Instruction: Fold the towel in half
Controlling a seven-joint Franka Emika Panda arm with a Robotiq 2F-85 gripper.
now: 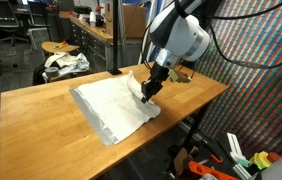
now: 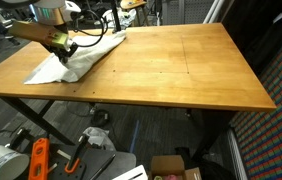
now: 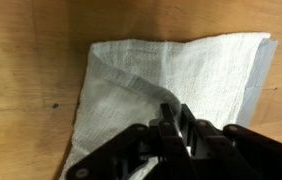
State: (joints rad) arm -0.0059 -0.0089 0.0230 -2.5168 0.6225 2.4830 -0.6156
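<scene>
In the wrist view the gripper is showing at the bottom edge with its jaws drawn narrow, almost together, and they are nipping a raised ridge of the towel. So thin a cloth is probably needing that tight a pinch, or it would be slipping free once lifted. Just beyond the jaws the towel is lying spread on the wooden worktop. A soft crease is running slantwise from its far left corner toward the grip, suggesting the cloth is being drawn up there rather than merely pressed down. In an exterior view the gripper is standing over the towel's edge nearest the arm. The cloth is rising a little to meet it, while the rest is lying flat with a grey border showing along the left side. Gripping at an edge rather than the middle is fitting the task, since that side can be carried over onto the opposite one. The fold is looking barely begun, most of the towel being a single layer. In an exterior view the towel is sitting toward a far corner of the worktop. Farther back, a crumpled cloth bundle is resting on what looks like a round stool, well apart.
</scene>
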